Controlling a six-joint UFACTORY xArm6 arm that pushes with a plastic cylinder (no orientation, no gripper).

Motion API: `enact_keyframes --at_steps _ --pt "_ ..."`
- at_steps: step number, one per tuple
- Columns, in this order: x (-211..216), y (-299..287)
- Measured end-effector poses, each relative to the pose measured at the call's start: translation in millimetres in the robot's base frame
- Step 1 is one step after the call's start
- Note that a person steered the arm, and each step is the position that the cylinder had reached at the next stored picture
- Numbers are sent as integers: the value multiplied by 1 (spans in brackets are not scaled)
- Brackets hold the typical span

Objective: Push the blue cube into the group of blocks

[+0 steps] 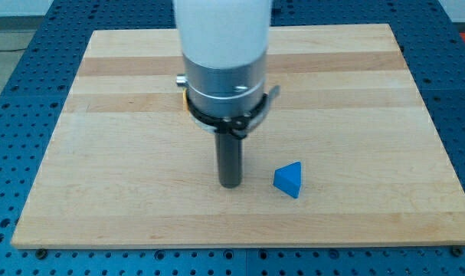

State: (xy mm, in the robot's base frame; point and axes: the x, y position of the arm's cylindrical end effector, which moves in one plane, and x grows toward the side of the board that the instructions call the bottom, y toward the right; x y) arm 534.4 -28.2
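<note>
Pincer: none fitted, state not applicable; my tip (230, 185) resting just left of blue block (289, 180) | group partly showing, rest maybe hiding behind arm | step: approaching | next: needing push line toward group

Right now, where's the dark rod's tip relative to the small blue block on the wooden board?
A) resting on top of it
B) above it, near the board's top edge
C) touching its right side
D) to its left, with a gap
D: my tip stands on the wooden board to the view's left of the small blue block, with bare wood visible between them.
</note>
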Motion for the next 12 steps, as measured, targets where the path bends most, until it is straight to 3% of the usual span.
enact_keyframes --at_steps 2,4,7,9,12 --pt "-12 -12" --pt "-24 33" --pt "-90 19" --pt "-33 6" --pt "-83 -16"
